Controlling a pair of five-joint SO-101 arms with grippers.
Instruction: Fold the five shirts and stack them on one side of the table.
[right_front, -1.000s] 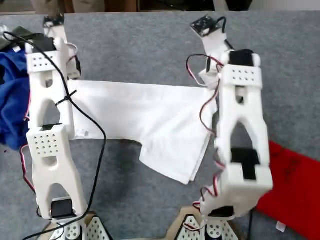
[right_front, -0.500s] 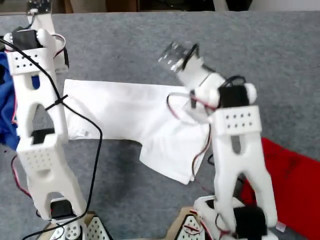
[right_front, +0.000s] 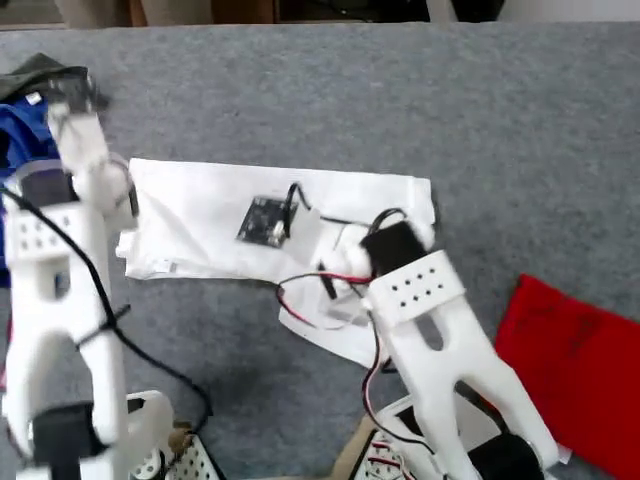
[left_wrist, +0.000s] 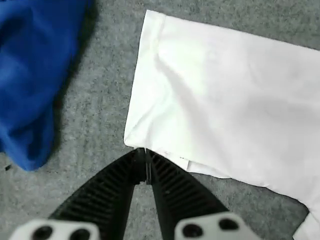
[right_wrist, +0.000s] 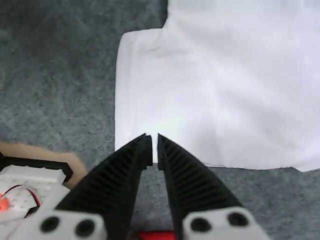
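A white shirt (right_front: 210, 215) lies folded into a long strip across the middle of the grey table, with a sleeve flap (right_front: 345, 335) sticking out toward the arms. In the left wrist view my left gripper (left_wrist: 145, 162) is shut, its tips in the air over the near corner of the white shirt (left_wrist: 225, 95). I cannot tell whether cloth is pinched. My right gripper (right_wrist: 154, 142) is slightly open and hovers just above the white shirt (right_wrist: 220, 85) near its sleeve flap. The right arm (right_front: 415, 290) leans over the shirt's middle. The left arm (right_front: 55, 250) stands at the shirt's left end.
A crumpled blue shirt (right_front: 18, 130) lies at the table's left edge, also in the left wrist view (left_wrist: 30, 70). A red shirt (right_front: 570, 350) lies at the right front. A dark cloth (right_front: 40, 72) sits at the far left corner. The arm bases (right_wrist: 30, 175) stand at the front.
Both arms have pulled back from the shirt's far edge. The right arm swung left and low over the shirt's middle. The left arm shifted left to the shirt's end.
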